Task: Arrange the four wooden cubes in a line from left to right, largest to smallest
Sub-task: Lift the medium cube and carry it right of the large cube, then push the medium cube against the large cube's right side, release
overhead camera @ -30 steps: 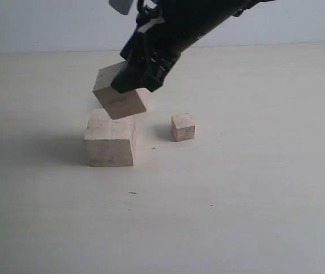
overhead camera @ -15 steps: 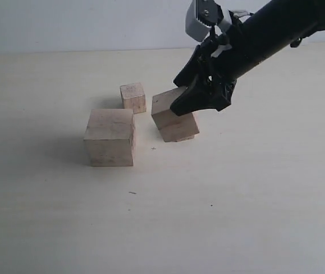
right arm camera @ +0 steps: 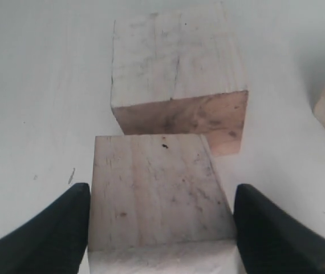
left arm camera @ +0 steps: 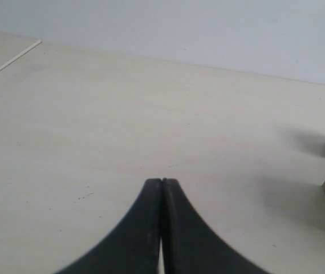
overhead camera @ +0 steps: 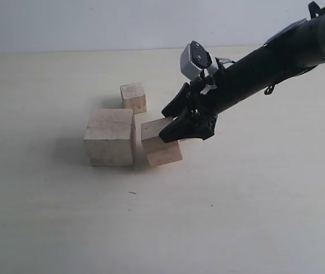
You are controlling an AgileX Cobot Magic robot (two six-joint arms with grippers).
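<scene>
Only the left wrist view shows the left tool (left arm camera: 161, 191): it is fully closed on nothing, above bare bench. The right tool (overhead camera: 168, 127) slants in from the right. Its wrist view shows its black fingers (right arm camera: 54, 228) clamped on 2 opposite sides of the mid-sized pale wooden cube (right arm camera: 159, 194). The exterior view shows that cube tilted, just right of the largest pale wooden cube (overhead camera: 110, 137); whether they touch I cannot tell. A smaller pale wooden cube (overhead camera: 133, 97) sits behind, apart. Open room lies rightward and in front on the cream matte bench (overhead camera: 254, 217), and a pale grey wall (overhead camera: 65, 23) stands beyond.
</scene>
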